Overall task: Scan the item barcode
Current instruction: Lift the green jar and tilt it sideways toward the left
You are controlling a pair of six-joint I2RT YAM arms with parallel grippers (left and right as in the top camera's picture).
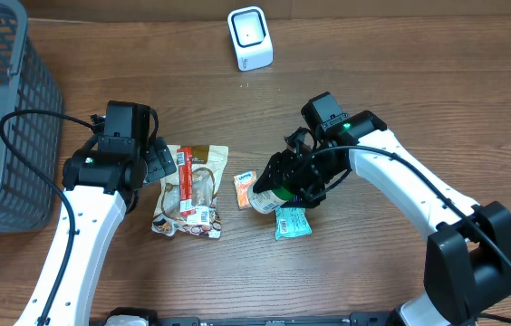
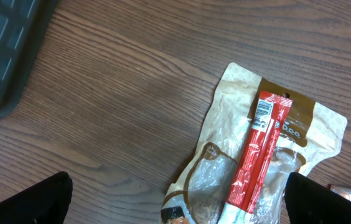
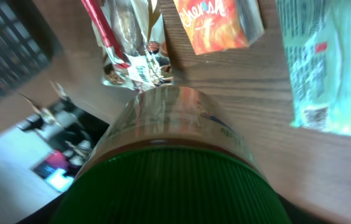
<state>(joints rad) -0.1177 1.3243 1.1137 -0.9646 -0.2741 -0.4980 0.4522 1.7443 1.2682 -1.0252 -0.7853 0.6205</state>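
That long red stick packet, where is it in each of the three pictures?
Overhead: the red stick packet lies left of centre, on the brown pouch.
Left wrist: the packet runs slantwise right of centre, down to the bottom edge.
Right wrist: the packet is top left, beyond the green-lidded jar.
Shared landmark: the brown pouch under it.

The basket [image 1: 2, 109] stood left on the table [image 1: 373, 54], the scanner [image 1: 250, 38] at back; a stick [image 1: 184, 181] lay on the pouch [image 1: 205, 186], seemingly left of the jar [image 1: 265, 199].
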